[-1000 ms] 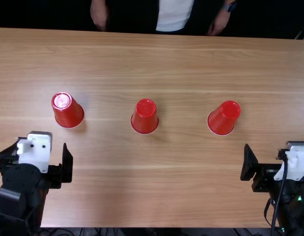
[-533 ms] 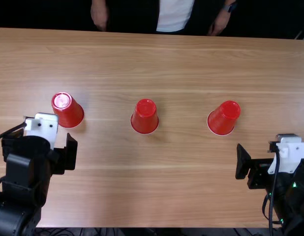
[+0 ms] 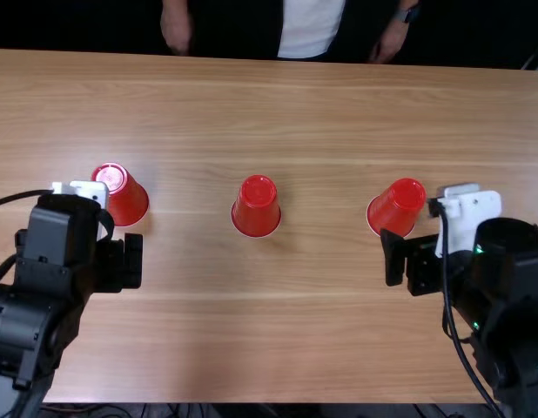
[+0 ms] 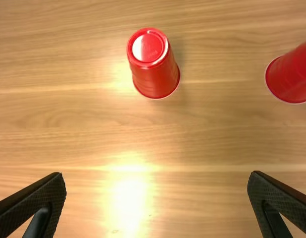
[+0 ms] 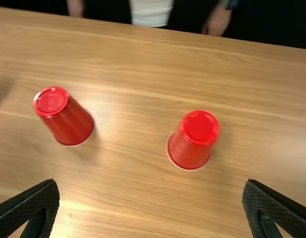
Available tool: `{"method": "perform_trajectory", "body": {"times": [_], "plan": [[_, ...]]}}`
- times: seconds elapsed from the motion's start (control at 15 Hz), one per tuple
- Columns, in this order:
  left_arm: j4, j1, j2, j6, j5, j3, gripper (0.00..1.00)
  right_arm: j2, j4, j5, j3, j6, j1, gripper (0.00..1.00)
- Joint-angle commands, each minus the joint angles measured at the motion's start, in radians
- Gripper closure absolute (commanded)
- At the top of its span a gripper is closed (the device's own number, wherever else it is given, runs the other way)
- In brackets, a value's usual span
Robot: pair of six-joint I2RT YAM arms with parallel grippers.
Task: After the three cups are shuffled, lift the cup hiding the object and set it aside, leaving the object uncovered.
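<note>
Red cups [image 3: 256,206], light brown table [image 3: 339,113]

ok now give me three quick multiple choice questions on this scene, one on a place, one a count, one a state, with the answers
1. Which cup stands closest to the right gripper?
A the left cup
B the middle cup
C the right cup

2. How many red cups stand on the table?
A two
B three
C four

3. How is the left gripper?
A open and empty
B shut on a cup
C shut on nothing

Answers:
1 C: in the top view that gripper sits just on the near side of the right cup, apart from it.
2 B: three cups stand in a row, all mouth down.
3 A: in the left wrist view it stands wide open over bare wood.
</note>
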Motion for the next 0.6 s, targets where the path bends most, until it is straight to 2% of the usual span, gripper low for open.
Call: {"method": "perform_trajectory", "body": {"times": [0.0, 0.13, 0.53], "plan": [[-0.002, 0.036, 0.029, -0.028, 0.042, 0.053, 0.0, 0.05, 0.001, -0.009, 0.059, 0.003, 0.048, 0.0], [-0.002, 0.047, 0.041, -0.03, 0.084, 0.056, 0.0, 0.133, 0.004, -0.02, 0.112, 0.004, 0.096, 0.0], [-0.063, 0.083, 0.124, -0.028, 0.091, 0.063, 0.0, 0.443, 0.01, -0.022, 0.318, 0.004, 0.246, 0.0]]}}
